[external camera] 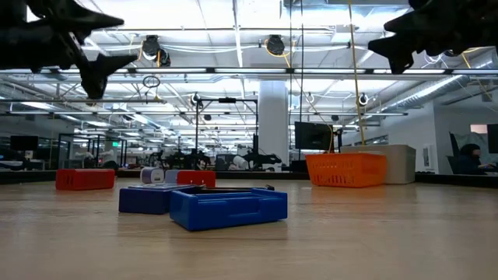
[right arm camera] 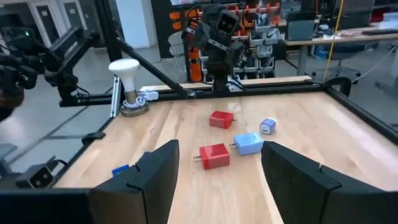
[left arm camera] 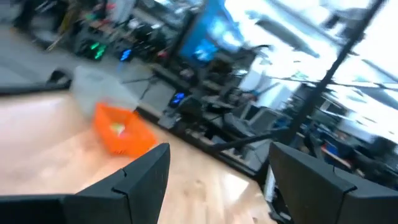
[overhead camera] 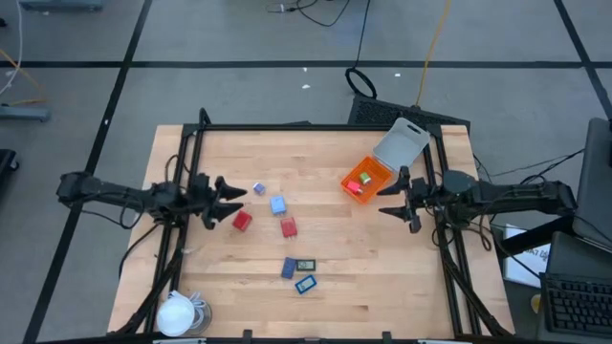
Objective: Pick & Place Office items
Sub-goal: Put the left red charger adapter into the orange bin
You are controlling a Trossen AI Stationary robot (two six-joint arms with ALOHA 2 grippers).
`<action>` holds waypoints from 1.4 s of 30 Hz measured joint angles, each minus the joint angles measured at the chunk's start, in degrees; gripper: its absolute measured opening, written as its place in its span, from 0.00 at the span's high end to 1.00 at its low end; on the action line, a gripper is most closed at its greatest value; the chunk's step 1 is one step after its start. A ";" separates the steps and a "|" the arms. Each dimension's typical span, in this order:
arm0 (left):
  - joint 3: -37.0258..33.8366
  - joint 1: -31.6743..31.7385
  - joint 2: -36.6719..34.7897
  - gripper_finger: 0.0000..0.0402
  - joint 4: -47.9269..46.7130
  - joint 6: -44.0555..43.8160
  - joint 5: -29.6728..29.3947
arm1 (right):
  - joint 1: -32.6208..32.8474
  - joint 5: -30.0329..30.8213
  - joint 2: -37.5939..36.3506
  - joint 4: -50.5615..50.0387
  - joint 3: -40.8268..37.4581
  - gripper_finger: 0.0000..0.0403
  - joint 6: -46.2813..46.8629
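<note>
On table: two red blocks [overhead camera: 242, 221], three blue rectangles [overhead camera: 289, 268].

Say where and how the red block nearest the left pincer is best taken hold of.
Probably from straight above, closing on the two long flat sides of the red block. It lies flat and alone on the table, apart from the pale blue cube, and the left pincer hangs open well above it.
</note>
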 joint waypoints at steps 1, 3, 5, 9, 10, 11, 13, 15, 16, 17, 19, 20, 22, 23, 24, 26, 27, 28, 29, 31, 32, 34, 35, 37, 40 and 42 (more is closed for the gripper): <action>0.00 0.00 1.02 0.32 -0.37 -1.61 -1.49 | 0.02 0.00 0.00 0.24 0.00 0.46 -1.02; 0.00 0.04 3.38 0.32 -0.53 -5.05 -3.04 | 0.02 0.00 0.00 0.38 0.00 0.46 -3.22; 0.00 0.02 5.86 0.32 -0.35 -6.62 -2.94 | 0.02 0.00 0.00 0.38 0.02 0.46 -4.11; 0.10 -0.35 10.56 0.32 0.03 -8.42 -1.26 | 0.02 0.00 0.00 0.36 0.02 0.46 -3.81; 0.52 -0.74 11.73 0.32 -0.41 -8.79 -1.25 | 0.02 -0.01 0.00 0.36 0.03 0.46 -3.81; 1.37 -1.25 12.98 0.32 -1.19 -9.07 -1.20 | 0.02 0.00 0.00 0.38 0.04 0.47 -3.81; 4.54 -2.62 15.45 0.32 -4.17 -9.14 -0.82 | 0.02 0.00 0.00 0.61 0.04 0.47 -3.86; 9.28 -4.14 18.01 0.32 -10.95 -9.12 -0.44 | 0.02 0.00 0.01 0.77 0.04 0.46 -3.86; 12.06 -4.90 19.37 0.32 -15.39 -9.18 -0.36 | 0.02 0.00 0.02 0.77 0.04 0.46 -3.87; 15.22 -5.63 20.82 0.32 -20.49 -9.47 -0.62 | 0.02 0.00 0.03 0.76 0.04 0.46 -3.89; 21.62 -6.81 23.90 0.32 -32.49 -11.18 -2.50 | 0.02 0.00 0.10 0.77 0.04 0.47 -4.01; 24.83 -7.21 25.65 0.32 -39.03 -12.89 -3.91 | 0.02 0.00 0.15 0.78 0.04 0.47 -4.01; 30.67 -7.55 29.12 0.32 -52.17 -17.31 -6.37 | 0.02 0.00 0.35 0.78 0.06 0.47 -3.90; 33.13 -7.55 30.96 0.32 -57.56 -19.69 -7.26 | 0.02 0.00 0.48 0.78 0.07 0.47 -3.90; 35.40 -7.52 32.78 0.32 -62.55 -22.24 -8.06 | 0.02 0.00 0.66 0.78 0.07 0.47 -3.90; 38.32 -7.22 36.08 0.32 -69.66 -26.73 -9.44 | 0.02 0.00 1.10 0.78 0.07 0.47 -3.90; 39.19 -7.06 37.63 0.32 -72.04 -28.53 -9.82 | 0.02 0.00 1.34 0.76 0.07 0.47 -3.90; 39.61 -6.87 38.94 0.32 -73.34 -29.86 -9.79 | 0.02 0.00 1.58 0.76 0.07 0.47 -3.90; 39.74 -6.69 40.34 0.32 -73.90 -30.84 -9.60 | 0.02 0.00 1.76 0.76 0.07 0.47 -3.88; 39.74 -6.14 42.91 0.32 -74.26 -31.80 -7.93 | 0.02 0.00 2.10 0.76 0.07 0.47 -3.88; 39.74 -5.92 44.24 0.32 -74.49 -31.98 -7.04 | 0.02 0.00 2.26 0.76 0.07 0.47 -3.88; 39.71 -5.47 46.68 0.32 -75.09 -32.23 -5.26 | 0.02 0.00 2.51 0.76 0.07 0.47 -3.88; 39.71 -5.25 47.99 0.32 -75.39 -32.50 -4.47 | 0.02 0.00 2.60 0.76 0.07 0.47 -3.84; 39.71 -4.96 50.29 0.32 -76.39 -33.52 -3.39 | 0.04 -0.02 2.83 0.76 0.07 0.47 -3.15; 39.71 -4.27 53.32 0.32 -77.52 -35.12 -1.53 | 0.04 -0.02 3.16 0.76 0.07 0.48 -1.94; 39.71 -3.95 54.93 0.32 -77.63 -35.61 -0.79 | 0.04 -0.01 3.44 0.76 0.07 0.48 -1.38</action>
